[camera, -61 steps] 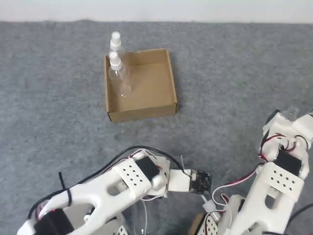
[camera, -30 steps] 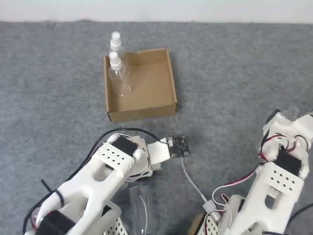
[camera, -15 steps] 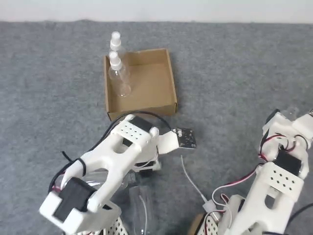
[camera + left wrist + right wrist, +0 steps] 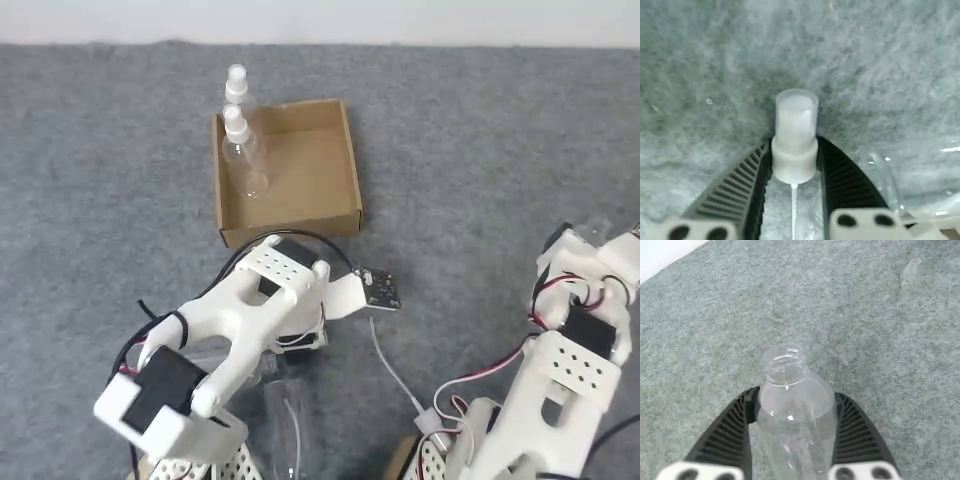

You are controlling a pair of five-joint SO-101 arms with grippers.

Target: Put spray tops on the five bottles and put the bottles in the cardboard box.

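The cardboard box (image 4: 345,160) lies open at the middle of the grey carpet. A capped clear bottle (image 4: 245,160) stands inside along its left wall. A second capped bottle (image 4: 236,86) rises at the far left corner behind it. My left gripper (image 4: 794,150) is shut on a white spray top (image 4: 796,131), whose thin dip tube hangs down between the fingers. That arm (image 4: 262,305) is down at the carpet just in front of the box. My right gripper (image 4: 796,405) is shut on an uncapped clear bottle (image 4: 790,400), held over the carpet at the right edge.
A clear bottle (image 4: 288,425) lies between the arm bases at the near edge; clear plastic (image 4: 882,167) also shows beside the left fingers. A small circuit board (image 4: 378,287) and cables (image 4: 395,385) trail from the left wrist. The right arm (image 4: 575,350) stands at the near right.
The left arm moved slightly left and forward toward the box front with the spray top. The right arm stayed still.
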